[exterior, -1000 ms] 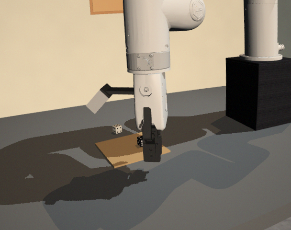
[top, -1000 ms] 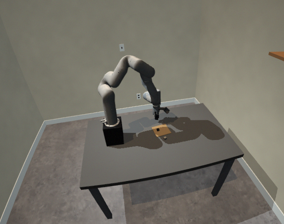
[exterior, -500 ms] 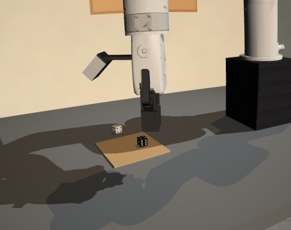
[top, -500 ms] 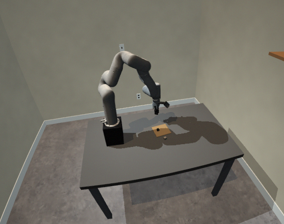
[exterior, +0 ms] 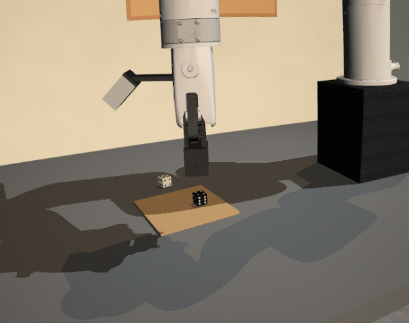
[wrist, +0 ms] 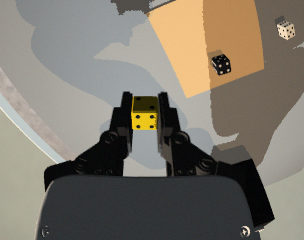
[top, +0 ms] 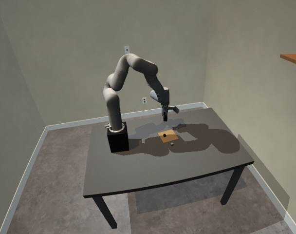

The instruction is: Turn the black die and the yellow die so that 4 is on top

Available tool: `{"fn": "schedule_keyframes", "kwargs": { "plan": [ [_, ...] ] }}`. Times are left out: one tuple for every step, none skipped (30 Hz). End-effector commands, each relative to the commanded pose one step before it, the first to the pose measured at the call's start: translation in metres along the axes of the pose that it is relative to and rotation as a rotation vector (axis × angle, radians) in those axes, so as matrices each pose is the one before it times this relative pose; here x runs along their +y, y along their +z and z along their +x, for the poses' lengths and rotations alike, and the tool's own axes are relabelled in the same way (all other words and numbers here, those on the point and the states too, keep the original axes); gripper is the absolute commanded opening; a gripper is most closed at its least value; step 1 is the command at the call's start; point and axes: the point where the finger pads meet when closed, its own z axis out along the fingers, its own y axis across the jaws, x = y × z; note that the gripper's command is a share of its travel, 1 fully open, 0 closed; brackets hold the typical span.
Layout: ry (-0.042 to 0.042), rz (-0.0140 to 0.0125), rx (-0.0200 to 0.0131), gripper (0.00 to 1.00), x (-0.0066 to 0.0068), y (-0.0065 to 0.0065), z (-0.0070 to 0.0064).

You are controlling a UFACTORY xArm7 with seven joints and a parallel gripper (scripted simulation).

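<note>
My gripper [top: 165, 120] [exterior: 196, 174] [wrist: 145, 105] points down and is shut on the yellow die [wrist: 144, 119], raised above the table and to one side of the mat. In the wrist view the die's brighter face, turned up toward the palm, shows 4; the darker side face shows 2. The fingers hide it in the top and exterior views. The black die [top: 164, 135] [exterior: 200, 198] [wrist: 221, 65] lies flat on the orange mat [top: 171, 138] [exterior: 163, 222] [wrist: 179, 45]; a side shows 6, and its top is too small to read surely. The white die [top: 172, 144] [exterior: 165, 181] [wrist: 286, 30] lies off the mat; a side shows 4.
The dark table [top: 148, 171] [exterior: 302, 284] carries the arm's black base block [top: 118, 139] [exterior: 366, 132] at one side. The wrist camera [top: 176, 109] [exterior: 119, 91] juts out sideways from the gripper. Arm shadows cross the table and part of the mat.
</note>
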Motion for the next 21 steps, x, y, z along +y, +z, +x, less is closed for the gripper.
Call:
{"fn": "schedule_keyframes", "kwargs": {
  "plan": [
    [-0.16204,0.01678,-0.00965,0.15,0.03004,-0.00129,0.02671],
    [-0.03825,0.00001,0.00023,0.15,0.00885,-0.00029,0.00421],
    [-0.01867,0.00000,0.00015,0.15,0.00444,-0.00015,0.00183],
    [-0.03669,-0.00003,0.00036,0.15,0.00886,-0.00032,0.00331],
    [-0.01549,-0.00003,0.00018,0.15,0.00382,-0.00014,0.00121],
    [0.00000,0.00000,0.00000,0.15,0.00000,0.00000,0.00000],
    [0.00000,0.00000,0.00000,0.15,0.00000,0.00000,0.00000],
    [-0.04478,-0.00013,0.00061,0.15,0.01119,-0.00044,0.00316],
    [-0.03541,-0.00017,0.00057,0.15,0.00904,-0.00037,0.00191],
    [-0.02501,-0.00016,0.00044,0.15,0.00647,-0.00028,0.00102],
    [-0.01478,-0.00011,0.00028,0.15,0.00385,-0.00017,0.00047],
    [-0.00619,-0.00005,0.00012,0.15,0.00162,-0.00007,0.00016],
    [-0.00099,-0.00001,0.00002,0.15,0.00026,-0.00001,0.00002],
    [0.00000,0.00000,0.00000,0.15,0.00000,0.00000,0.00000],
    [0.00000,0.00000,0.00000,0.15,0.00000,0.00000,0.00000],
    [0.00000,0.00000,0.00000,0.15,0.00000,0.00000,0.00000],
    [0.00000,0.00000,0.00000,0.15,0.00000,0.00000,0.00000],
    [0.00000,0.00000,0.00000,0.15,0.00000,0.00000,0.00000],
    [0.00000,0.00000,0.00000,0.15,0.00000,0.00000,0.00000],
    [0.00000,0.00000,0.00000,0.15,0.00000,0.00000,0.00000],
    [0.00000,0.00000,0.00000,0.15,0.00000,0.00000,0.00000]
  ]
}}
